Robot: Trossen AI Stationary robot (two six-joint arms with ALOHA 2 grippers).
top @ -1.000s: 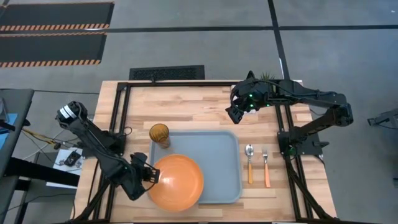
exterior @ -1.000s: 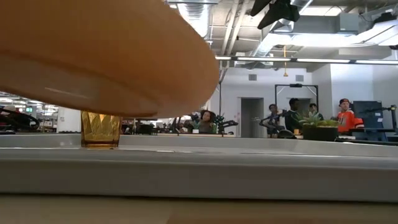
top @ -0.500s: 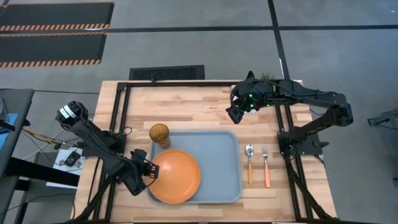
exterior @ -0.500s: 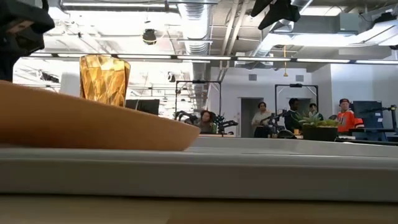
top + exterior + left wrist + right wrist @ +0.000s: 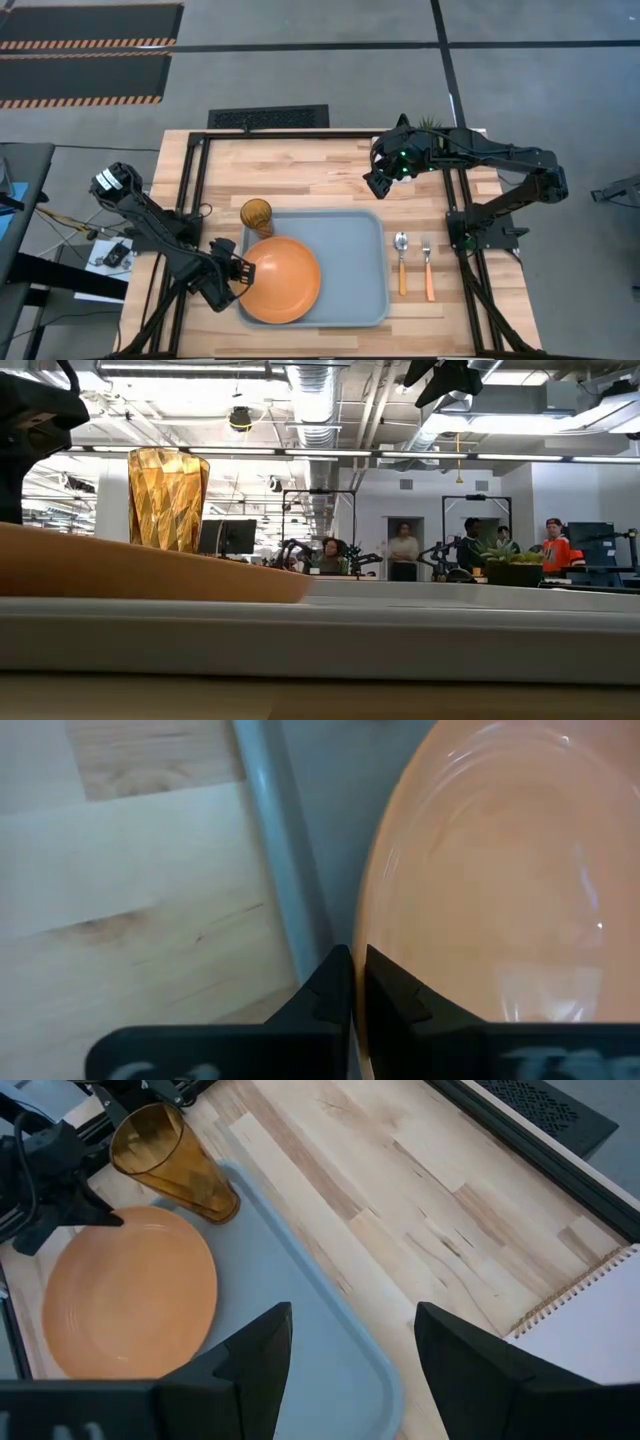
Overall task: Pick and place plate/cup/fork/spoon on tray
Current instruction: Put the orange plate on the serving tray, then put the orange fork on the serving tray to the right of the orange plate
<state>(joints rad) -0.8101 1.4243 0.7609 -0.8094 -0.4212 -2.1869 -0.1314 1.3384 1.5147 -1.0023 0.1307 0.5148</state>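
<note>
The orange plate (image 5: 280, 280) lies in the near left part of the pale grey-blue tray (image 5: 350, 250). My left gripper (image 5: 236, 272) is at the plate's left rim, shut on it. The amber cup (image 5: 257, 217) stands upright at the tray's far left corner. Whether it is inside the rim, I cannot tell. The spoon (image 5: 401, 260) and the fork (image 5: 427, 268) lie side by side on the table to the right of the tray, handles toward the near edge. My right gripper (image 5: 350, 1370) hangs open and empty, high over the table's far right part. My left gripper pinches the plate's left rim (image 5: 360, 935) between its two fingers (image 5: 330, 990). The fingers come steeply down from the table's left, over the tray's left rim (image 5: 270, 840). The plate rests on the tray floor, top up.
A white spiral-bound pad (image 5: 590, 1315) lies on the wood at the far right. A black frame (image 5: 300, 135) runs round the table. The right half of the tray is bare. People stand in the room beyond (image 5: 470, 545).
My left gripper has gone down and a little toward the far edge with the plate. The plate, held up over the tray's near left part a second ago, now lies on the tray floor. My right arm has kept still.
</note>
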